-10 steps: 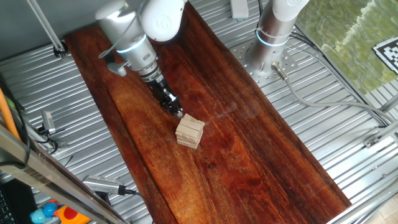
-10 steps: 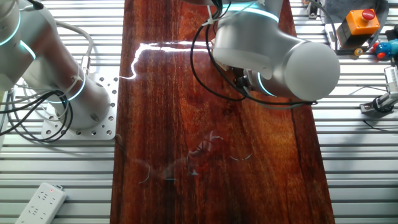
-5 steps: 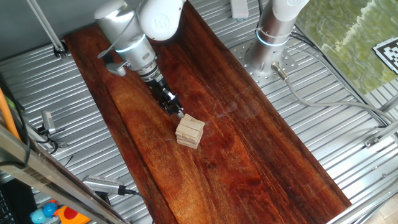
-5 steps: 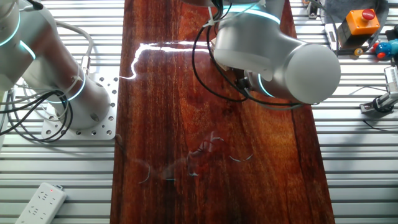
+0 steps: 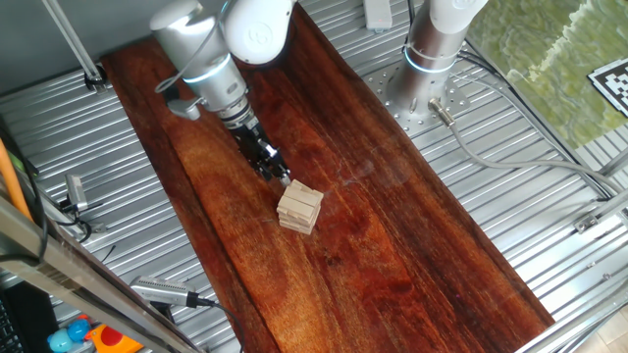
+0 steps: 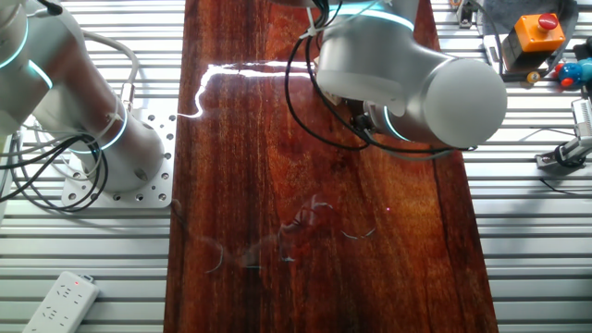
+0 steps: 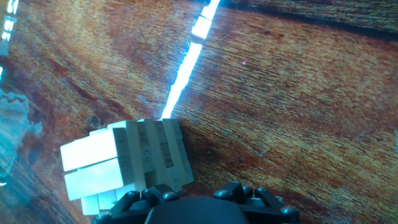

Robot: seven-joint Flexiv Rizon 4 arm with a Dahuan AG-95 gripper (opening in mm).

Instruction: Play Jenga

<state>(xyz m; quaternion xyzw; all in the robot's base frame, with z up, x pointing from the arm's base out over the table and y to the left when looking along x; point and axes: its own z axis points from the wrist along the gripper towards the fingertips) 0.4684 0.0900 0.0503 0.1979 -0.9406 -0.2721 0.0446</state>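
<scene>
The Jenga (image 5: 299, 207) stood mid-worktop (image 5: 392, 235) on the dark board. The fingers (image 5: 282, 179) sat just beside its upper edge, tower directly ahead along their axis; whether clenched or released could not be told.

Under me a long dark wood board (image 5: 392, 235) lies on a ribbed metal table (image 5: 549, 216); my Jenga (image 5: 299, 208) stack rests on it, at nine o'clock from the board's centre.
</scene>
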